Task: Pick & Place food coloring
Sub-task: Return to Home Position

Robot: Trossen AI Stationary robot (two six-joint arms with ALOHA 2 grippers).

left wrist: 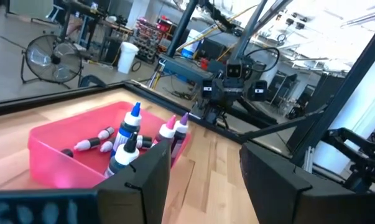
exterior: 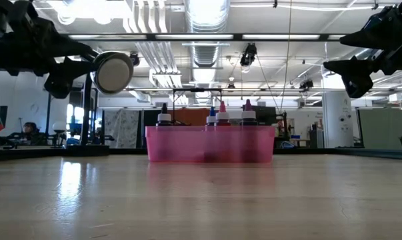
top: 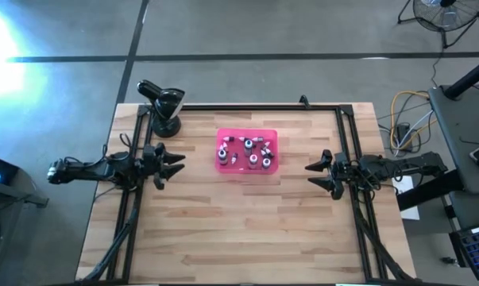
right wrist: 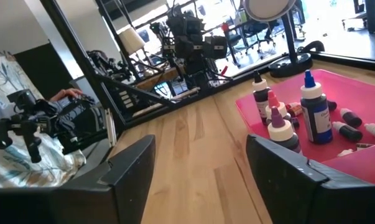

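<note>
Several food coloring bottles (top: 249, 152) with pale caps sit in a pink tray (top: 222, 133) on the wooden table, some upright and some lying down. They also show in the left wrist view (left wrist: 126, 137) and the right wrist view (right wrist: 314, 115). My left gripper (top: 175, 161) hovers open at the table's left side, pointing level toward the tray. At the right side my right gripper (top: 312, 175) hovers open, likewise level and facing the tray. Neither holds anything.
A black lamp-like stand (top: 164, 107) with a round head stands on the table's far left, near the left gripper. A black metal frame (top: 255, 107) runs along the table's far edge and sides. Bare wood lies between each gripper and the tray.
</note>
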